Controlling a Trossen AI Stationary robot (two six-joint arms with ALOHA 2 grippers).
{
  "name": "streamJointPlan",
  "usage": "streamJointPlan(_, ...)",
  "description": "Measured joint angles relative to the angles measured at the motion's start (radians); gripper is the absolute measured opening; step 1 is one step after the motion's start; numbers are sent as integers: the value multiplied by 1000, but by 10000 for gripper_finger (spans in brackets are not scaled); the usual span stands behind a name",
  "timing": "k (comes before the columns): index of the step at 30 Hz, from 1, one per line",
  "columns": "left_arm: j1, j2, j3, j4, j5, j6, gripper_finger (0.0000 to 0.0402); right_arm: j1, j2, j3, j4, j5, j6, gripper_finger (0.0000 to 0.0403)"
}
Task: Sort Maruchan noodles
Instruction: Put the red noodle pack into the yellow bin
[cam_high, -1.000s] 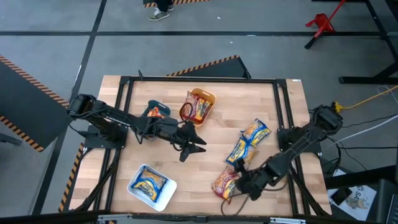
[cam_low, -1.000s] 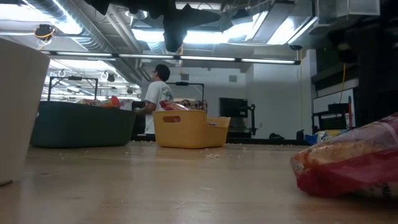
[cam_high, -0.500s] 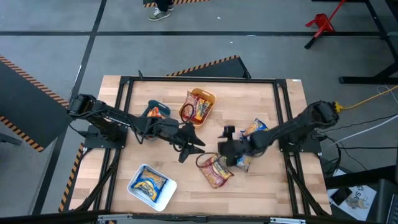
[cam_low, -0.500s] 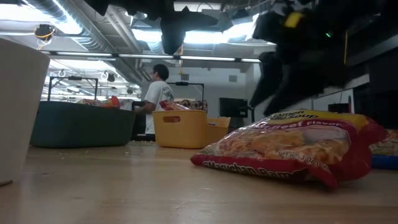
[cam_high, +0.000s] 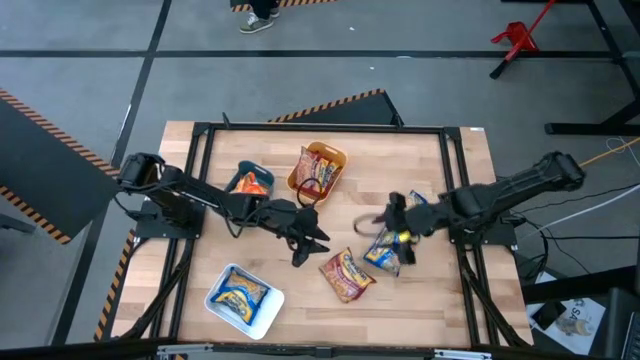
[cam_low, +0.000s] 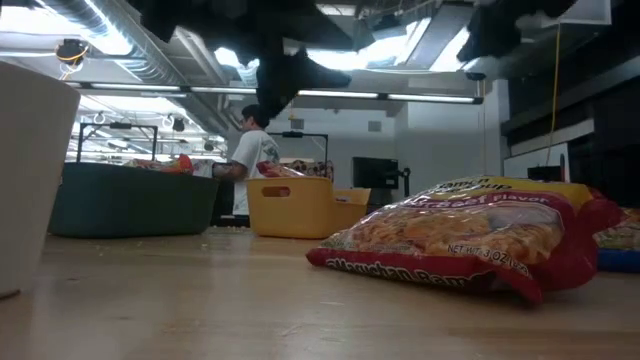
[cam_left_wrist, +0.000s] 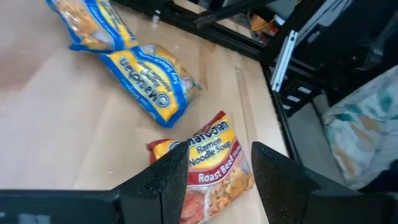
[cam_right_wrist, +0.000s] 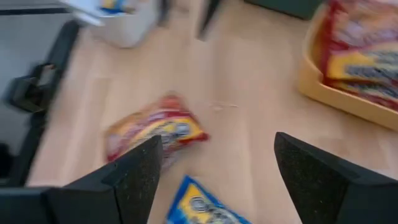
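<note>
Red packet lies flat on the worktop, mid-front, long axis diagonal in the high view, close beside the nearest blue one. I judge it light, crinkly and slippery with brittle noodles inside; I'd pinch across the middle. Left gripper hovers beside it, part open, empty. Right gripper part open, empty.

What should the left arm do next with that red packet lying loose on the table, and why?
Probably lower the left pincer onto the red Roast Beef packet. The packet lies loose beside it, its fingers are apart, and red packets already fill the orange tray.
</note>
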Motion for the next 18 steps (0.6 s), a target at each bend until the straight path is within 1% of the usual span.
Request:
streamJointPlan(2,9,12,0,-8,23,-24,167,43,7,-1,16,-7,-37,294)
streamJointPlan(4,19,15,0,-8,45,-29,167,88,45,-2,21,-9,-45,294)
streamJointPlan(8,36,16,0,-17,84,-33,167,167,162,-4,89,18,-33,294)
streamJointPlan(11,46,16,0,-22,91,-33,167,216,259,-4,149,42,-22,294)
streamJointPlan(14,48,16,0,-31,88,-27,167,252,342,-3,211,76,-22,294)
streamJointPlan(18,47,16,0,-39,95,-25,167,269,439,-3,241,137,-46,294)
